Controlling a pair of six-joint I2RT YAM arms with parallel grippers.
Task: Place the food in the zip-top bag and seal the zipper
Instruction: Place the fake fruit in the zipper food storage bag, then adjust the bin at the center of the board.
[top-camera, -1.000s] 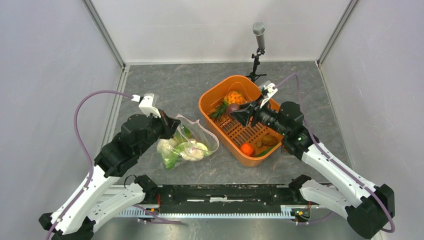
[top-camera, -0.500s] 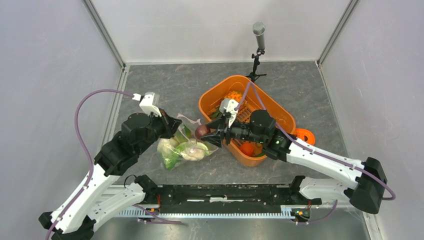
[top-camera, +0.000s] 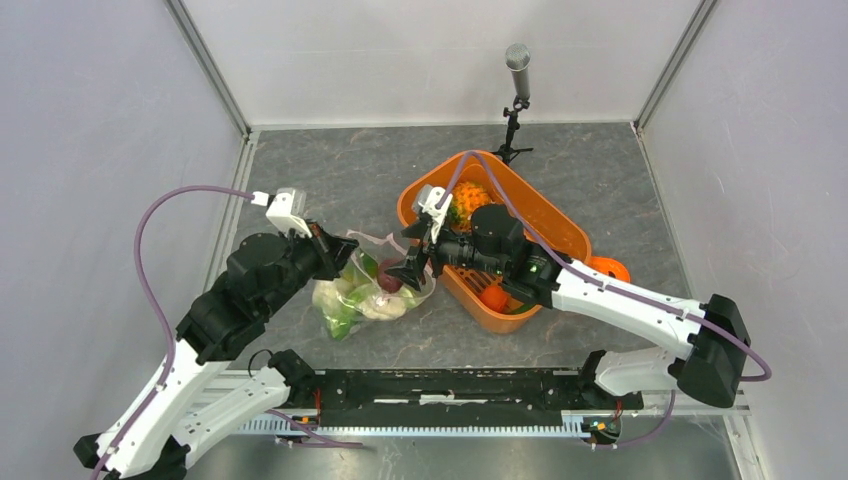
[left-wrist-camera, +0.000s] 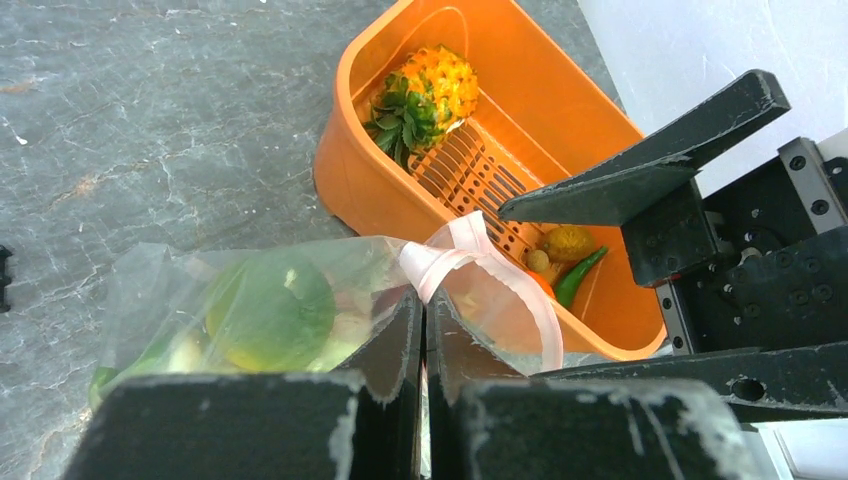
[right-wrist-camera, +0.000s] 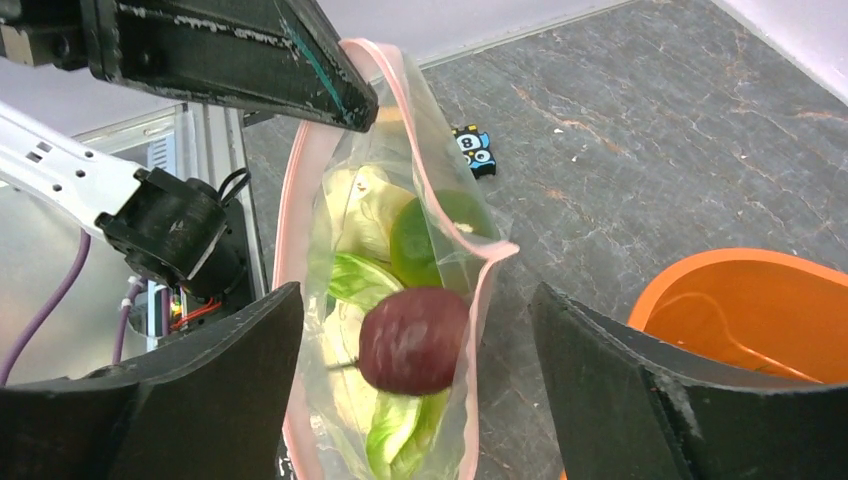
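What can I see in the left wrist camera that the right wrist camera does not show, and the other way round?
Only the left wrist view: the pineapple and a small green piece lying in the orange basket, and the left gripper shut on an edge of the zip-top bag.
Only the right wrist view: the purple fruit at the bag's open mouth, between the wide-open fingers of the right gripper; cabbage leaves inside; a small dark item on the table.
Both: the bag, its pink zipper, the green mango, part of the basket.
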